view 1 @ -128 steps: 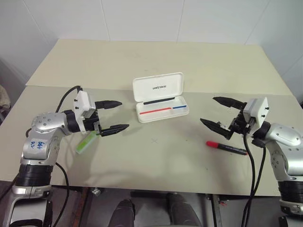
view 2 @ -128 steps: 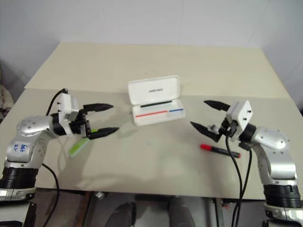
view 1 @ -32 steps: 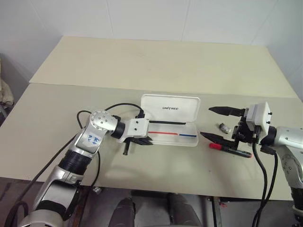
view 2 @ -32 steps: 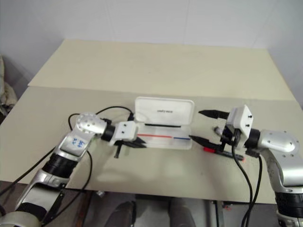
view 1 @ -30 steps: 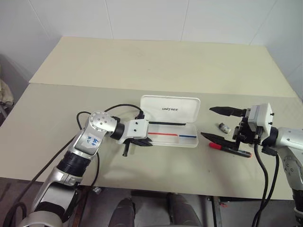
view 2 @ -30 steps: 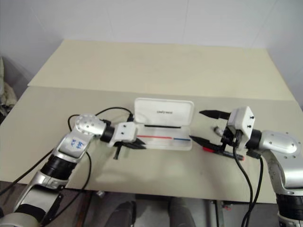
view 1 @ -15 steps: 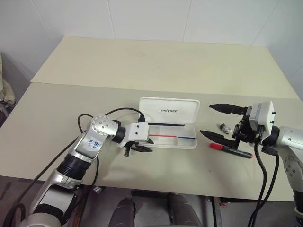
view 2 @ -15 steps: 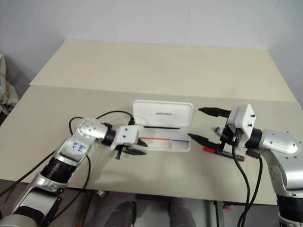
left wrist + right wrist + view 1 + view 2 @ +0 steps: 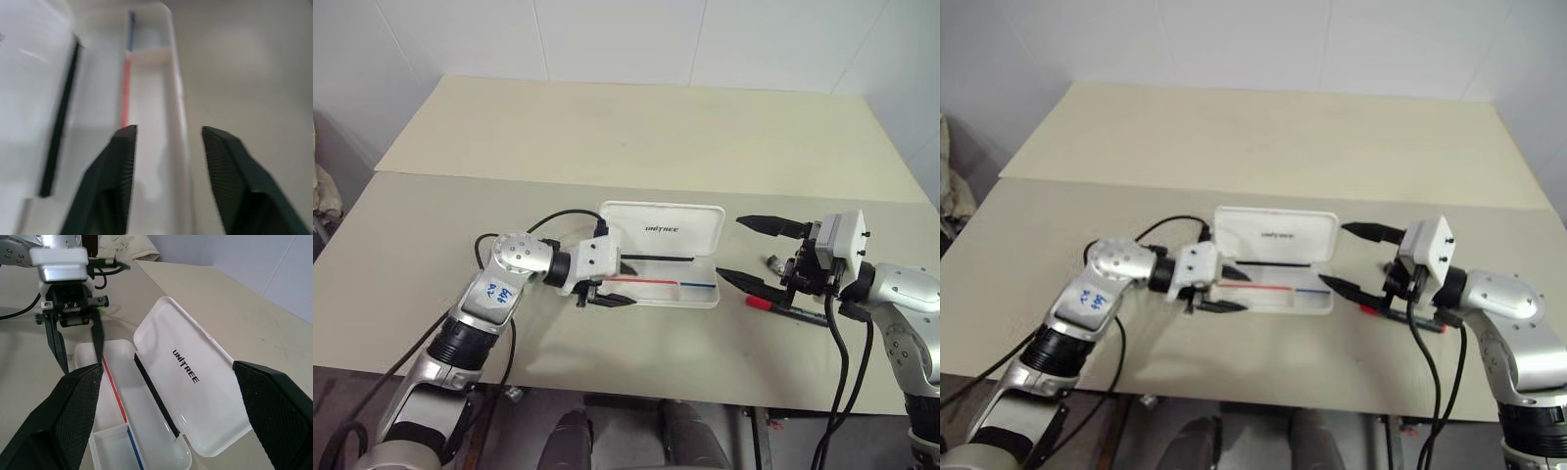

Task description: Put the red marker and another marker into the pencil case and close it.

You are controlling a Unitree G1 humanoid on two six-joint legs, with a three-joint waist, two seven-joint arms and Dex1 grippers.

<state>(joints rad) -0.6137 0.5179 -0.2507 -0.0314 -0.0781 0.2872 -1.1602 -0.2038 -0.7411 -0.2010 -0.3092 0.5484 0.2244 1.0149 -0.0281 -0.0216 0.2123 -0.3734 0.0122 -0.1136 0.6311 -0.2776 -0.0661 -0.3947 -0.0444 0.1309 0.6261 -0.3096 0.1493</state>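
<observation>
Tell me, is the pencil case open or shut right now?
Open. The pencil case has its lid raised behind the tray, with the red-and-blue stripe inside showing.

Open pencil case lies between left end effector and right end effector.

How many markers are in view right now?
1: the slim red-and-black marker lies on the beige table, right of the white plastic pencil case. Another may be hidden behind the left gripper.
</observation>
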